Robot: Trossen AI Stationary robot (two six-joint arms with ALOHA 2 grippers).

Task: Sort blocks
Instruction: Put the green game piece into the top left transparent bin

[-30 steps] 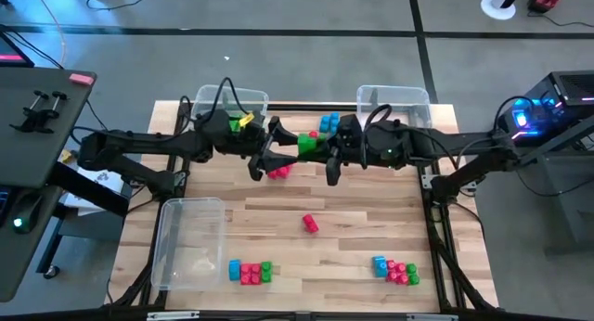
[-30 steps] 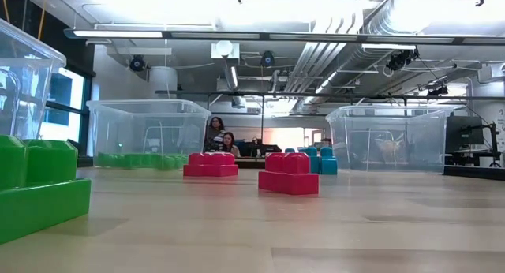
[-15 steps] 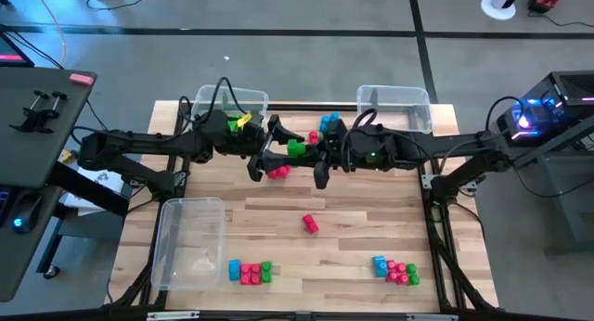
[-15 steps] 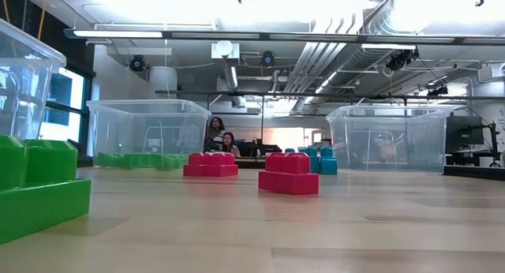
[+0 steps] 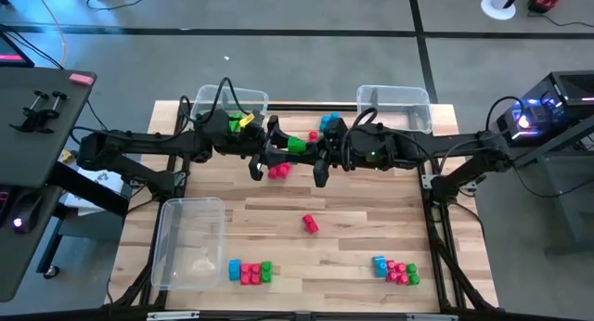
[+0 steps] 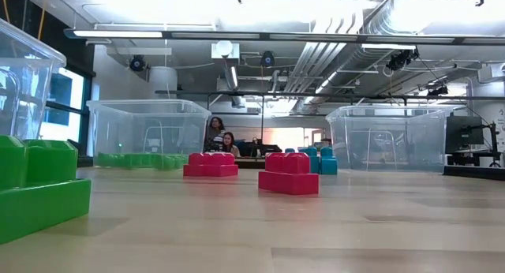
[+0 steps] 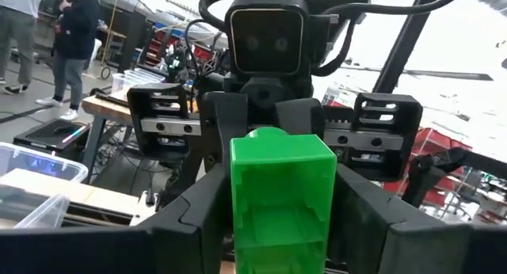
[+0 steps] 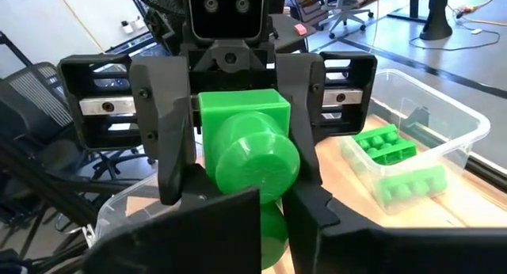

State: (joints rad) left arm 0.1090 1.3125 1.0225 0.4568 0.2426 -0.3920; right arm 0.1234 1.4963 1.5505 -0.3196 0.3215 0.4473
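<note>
Before me lies a wooden tabletop (image 5: 353,228) of pale planks. Three clear plastic bins stand on it: one at the far left corner (image 5: 209,102), one at the far right corner (image 5: 408,100), and one lying along the near left edge (image 5: 190,242). Off to my left stands a dark side desk (image 5: 37,126) with a pink object (image 5: 82,78) on its corner. In the low view, two people (image 6: 221,139) sit in the room beyond.

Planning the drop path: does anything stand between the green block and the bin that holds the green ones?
Only the left arm's own wrist, which lies beside that bin. The green block hangs above the table between the left gripper and the right gripper, and the right one is shut on it.
</note>
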